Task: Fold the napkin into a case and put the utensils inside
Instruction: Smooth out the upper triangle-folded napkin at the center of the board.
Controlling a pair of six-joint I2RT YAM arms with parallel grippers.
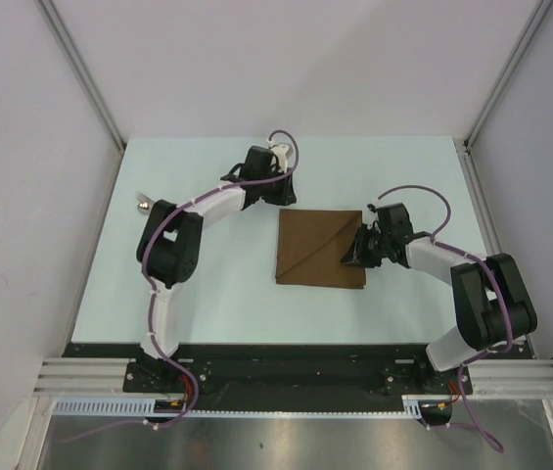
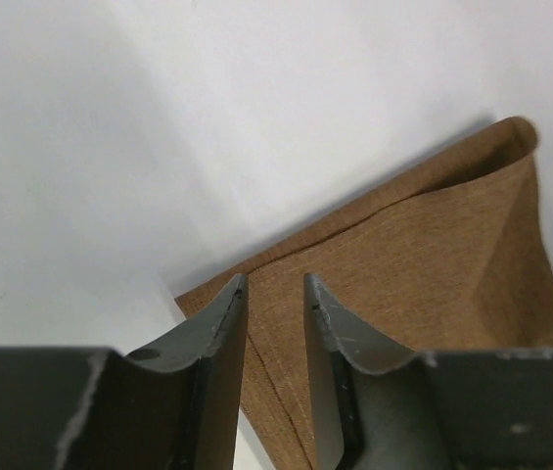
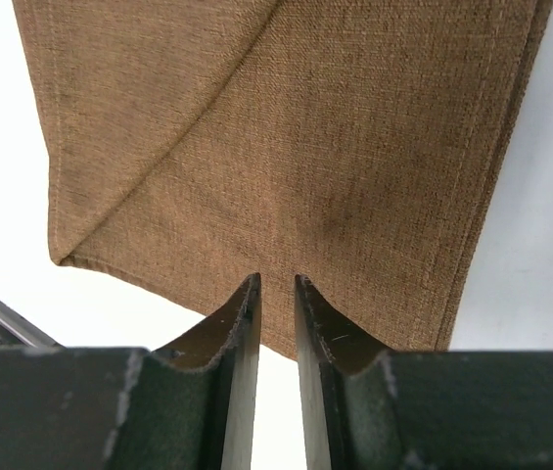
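The table (image 1: 217, 294) carries 1 task thing at its middle: the napkin (image 1: 305, 264), lying flat as a brown square with a diagonal crease running from its far right corner to its near left corner. That looks like 1 flap turned over. I judge the folding step to be in hand, with the case not yet formed.

The 2 arms flank the cloth. The left arm (image 1: 212, 204) reaches to the napkin's far left corner, and the right arm (image 1: 433, 257) comes in at its right edge. The left jaws stand narrow, with the corner's cloth showing in the slit between them. The right jaws are narrow too, their tips over the cloth, inside the hem. I cannot tell whether either pair truly pinches the fabric.

The next move calls for a sure nip on thin cloth lying flat, then lifting that corner across while the other side stays pinned.

The utensils (image 1: 142, 205) show only as a small shiny piece near the left arm's elbow, well apart from the napkin. Nothing lies between them, though that elbow crowds the spot.
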